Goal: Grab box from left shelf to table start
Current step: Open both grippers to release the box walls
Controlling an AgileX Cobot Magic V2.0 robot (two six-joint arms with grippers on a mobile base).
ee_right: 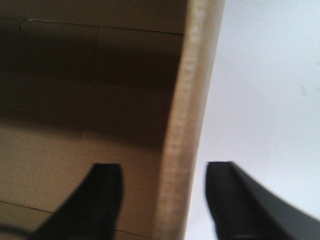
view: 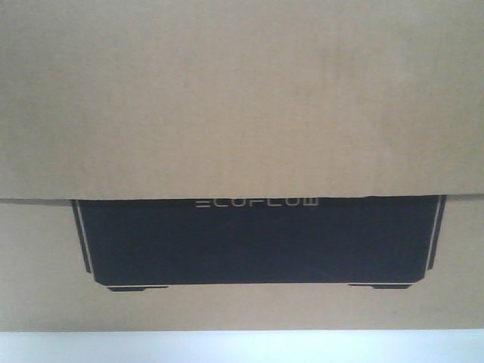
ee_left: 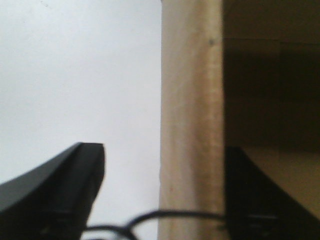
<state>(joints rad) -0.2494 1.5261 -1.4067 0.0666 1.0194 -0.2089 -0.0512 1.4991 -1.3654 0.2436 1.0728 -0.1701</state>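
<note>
Black fingers of the left gripper (ee_left: 162, 192) straddle one upright wall of the box (view: 242, 98), one finger inside, one outside; the jaws are spread, not pressing the cardboard. Likewise the right gripper (ee_right: 162, 197) straddles the opposite wall, jaws parted. Between them, the brown box with its black ECOFLOW panel (view: 257, 240) rests on the white table (view: 242, 348).
</note>
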